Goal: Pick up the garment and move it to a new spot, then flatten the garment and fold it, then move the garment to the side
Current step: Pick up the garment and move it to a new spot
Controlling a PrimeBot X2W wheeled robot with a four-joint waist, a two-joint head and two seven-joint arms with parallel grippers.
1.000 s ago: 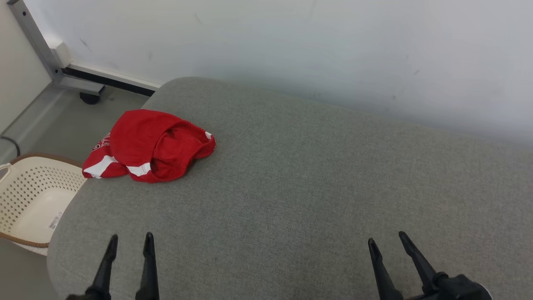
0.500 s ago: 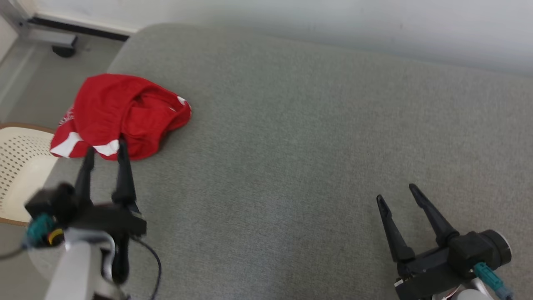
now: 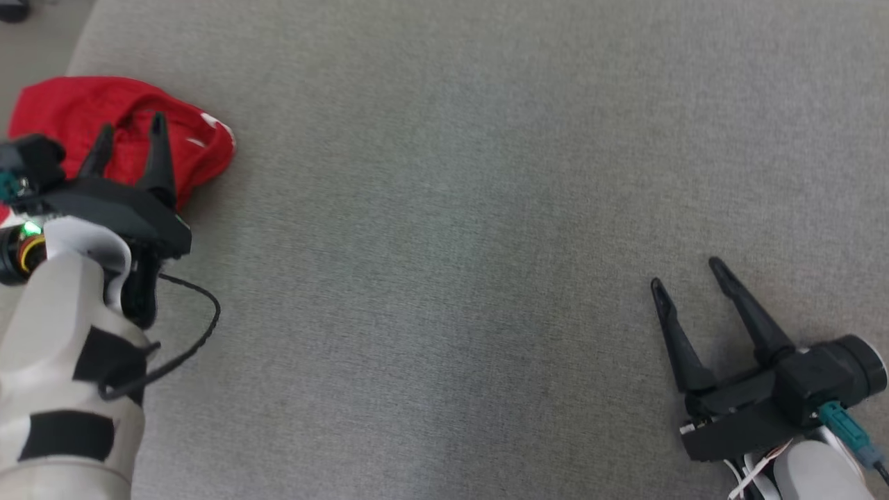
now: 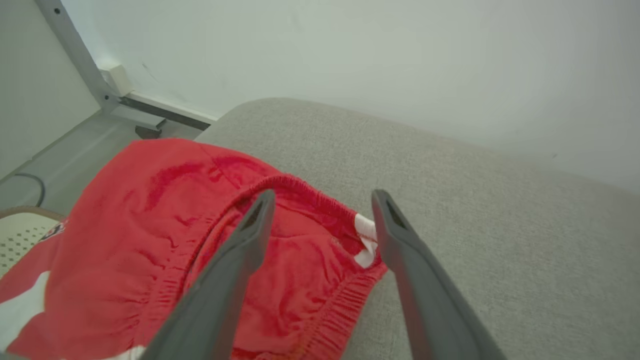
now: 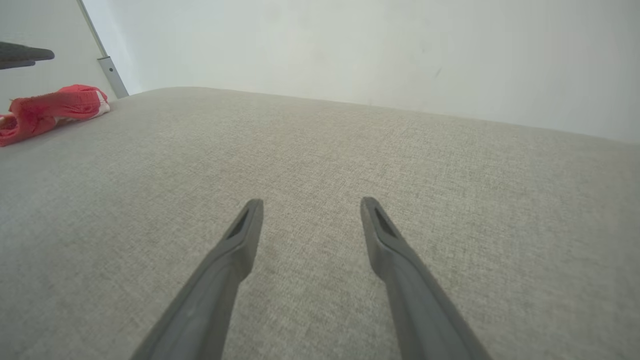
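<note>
The garment [image 3: 83, 111] is a crumpled red piece with white patches and an elastic waistband, lying at the far left of the grey cushioned surface [image 3: 444, 208]. My left gripper [image 3: 132, 132] hovers over it, open, fingers spread above the waistband with nothing between them. In the left wrist view the garment [image 4: 150, 240] lies under and between the fingertips of the left gripper [image 4: 322, 197]. My right gripper [image 3: 687, 271] stands open at the lower right over bare fabric, far from the garment. The right wrist view has the garment [image 5: 45, 112] at the far left and the right gripper [image 5: 310, 202] open.
A white wall [image 4: 350, 60] runs behind the surface. A grey metal frame leg [image 4: 80, 60] and bare floor [image 4: 65, 155] lie beyond the left end, and a perforated cream basket [image 4: 20, 235] sits below the garment's left edge.
The head camera has tilted down and right, shifting the whole picture. My left arm has reached forward until its open fingers are over the garment. The right gripper has come forward a little.
</note>
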